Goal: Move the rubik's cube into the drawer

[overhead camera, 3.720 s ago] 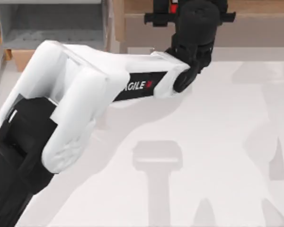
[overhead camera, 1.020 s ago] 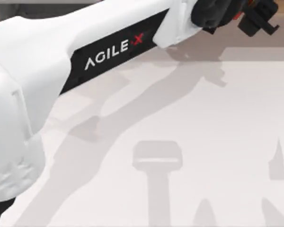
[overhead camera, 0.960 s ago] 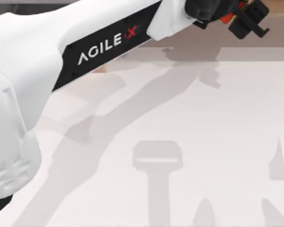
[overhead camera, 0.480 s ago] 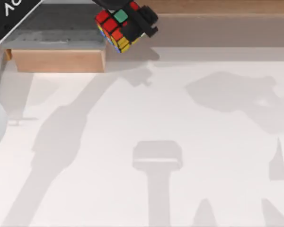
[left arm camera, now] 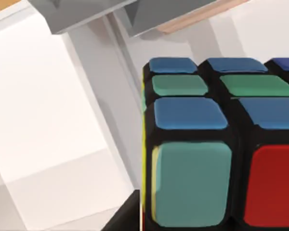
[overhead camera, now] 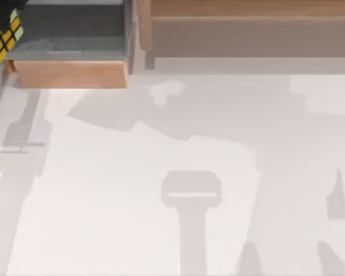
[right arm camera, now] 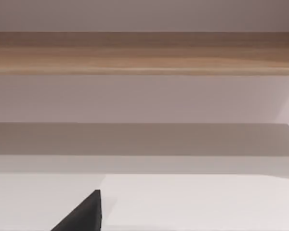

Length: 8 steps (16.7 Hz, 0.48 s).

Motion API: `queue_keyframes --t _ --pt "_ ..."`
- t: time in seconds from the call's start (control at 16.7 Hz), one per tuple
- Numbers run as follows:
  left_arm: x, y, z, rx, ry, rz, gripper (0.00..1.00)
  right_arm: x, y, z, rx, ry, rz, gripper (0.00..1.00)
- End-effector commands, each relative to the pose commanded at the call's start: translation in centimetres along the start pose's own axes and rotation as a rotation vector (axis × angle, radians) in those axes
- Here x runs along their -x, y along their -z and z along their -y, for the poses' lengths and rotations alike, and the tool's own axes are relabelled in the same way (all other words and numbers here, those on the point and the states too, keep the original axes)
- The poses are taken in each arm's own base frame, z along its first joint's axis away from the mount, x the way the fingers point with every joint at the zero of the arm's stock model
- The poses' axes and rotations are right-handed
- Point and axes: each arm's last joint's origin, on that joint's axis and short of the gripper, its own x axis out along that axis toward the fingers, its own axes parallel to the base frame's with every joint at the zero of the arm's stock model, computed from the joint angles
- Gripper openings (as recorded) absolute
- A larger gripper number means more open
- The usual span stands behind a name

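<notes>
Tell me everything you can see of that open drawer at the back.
The drawer is a boxy tray with a light tan, wood-looking front panel and grey inner walls and floor. It stands pulled open at the table's far left, beside the long wooden shelf. The rubik's cube is at its left edge; contact cannot be told.

Simulated tabletop: white table (flat rendered shadows), wooden shelf.

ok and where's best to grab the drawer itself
I'd grip the drawer's front panel by its top edge, from above, jaws across its thickness: it is a thin upright board, open cavity behind, bare table in front, and no handle shows.
</notes>
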Motion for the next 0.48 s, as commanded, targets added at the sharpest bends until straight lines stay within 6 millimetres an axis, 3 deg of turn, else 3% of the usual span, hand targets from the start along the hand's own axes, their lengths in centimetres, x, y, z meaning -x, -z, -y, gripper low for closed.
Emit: queue_keyframes --t 0.24,0.48 --pt "-2.8 3.7 -8.8 0.224 0.002 -0.039 0.00 0.0 0.0 0.0 0.000 0.000 0.000 1.00" --pt "-9.2 6.0 -13.6 0.353 0.060 -0.115 0.00 0.0 0.0 0.0 0.000 0.000 0.000 1.00"
